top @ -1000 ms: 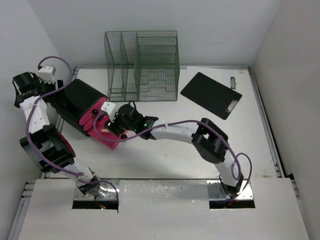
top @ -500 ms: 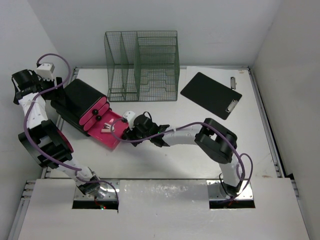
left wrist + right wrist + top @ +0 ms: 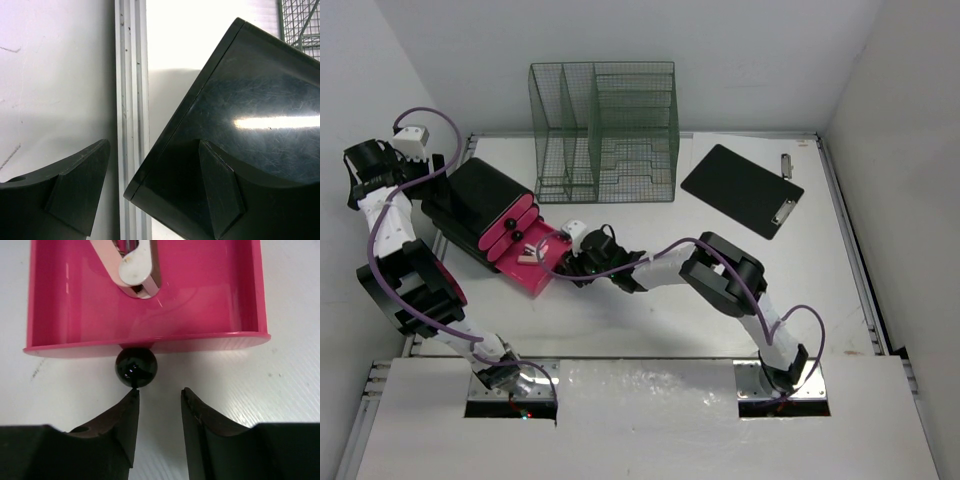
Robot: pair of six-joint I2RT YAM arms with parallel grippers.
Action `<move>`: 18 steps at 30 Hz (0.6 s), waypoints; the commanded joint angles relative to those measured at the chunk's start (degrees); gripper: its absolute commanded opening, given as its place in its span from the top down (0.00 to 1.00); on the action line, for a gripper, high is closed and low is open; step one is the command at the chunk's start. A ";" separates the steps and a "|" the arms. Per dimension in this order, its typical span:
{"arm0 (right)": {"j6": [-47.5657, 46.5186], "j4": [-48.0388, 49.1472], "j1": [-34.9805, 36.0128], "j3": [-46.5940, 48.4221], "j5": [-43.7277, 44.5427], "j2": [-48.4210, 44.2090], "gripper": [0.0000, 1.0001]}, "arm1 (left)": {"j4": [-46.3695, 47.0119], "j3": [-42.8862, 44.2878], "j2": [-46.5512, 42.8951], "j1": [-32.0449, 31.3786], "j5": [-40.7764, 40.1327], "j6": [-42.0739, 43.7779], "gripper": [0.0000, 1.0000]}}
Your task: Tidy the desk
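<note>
The white desk (image 3: 650, 320) carries a black drawer box (image 3: 480, 195) with pink drawers at the left. Its lowest pink drawer (image 3: 542, 270) is pulled out, with a small white and pink item (image 3: 528, 254) in it. My right gripper (image 3: 572, 262) is open at the drawer's front. In the right wrist view the gripper (image 3: 159, 395) faces the drawer (image 3: 200, 300), and its left fingertip touches the black knob (image 3: 136, 367). The item (image 3: 136, 265) lies inside. My left gripper (image 3: 152, 150) is open astride the box's rear corner (image 3: 240, 115).
A green wire file organizer (image 3: 605, 130) stands at the back. A black clipboard (image 3: 740, 190) lies at the back right, with a small grey object (image 3: 785, 160) beyond it. A metal rail (image 3: 131, 100) and a white wall run along the left of the box.
My right gripper has drawn back from above the open drawer and now sits at its front knob, leaving the small item inside. The left arm has barely moved.
</note>
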 commanded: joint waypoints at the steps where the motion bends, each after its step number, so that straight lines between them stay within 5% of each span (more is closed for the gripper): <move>1: 3.22 9.42 0.32 2.29 -1.10 0.90 0.63 | -3.28 -3.11 0.49 -0.17 -2.71 2.00 0.30; 18: 12.89 18.31 -0.74 28.65 6.19 19.53 0.65 | -4.25 -3.38 0.67 -0.17 -2.10 2.70 0.30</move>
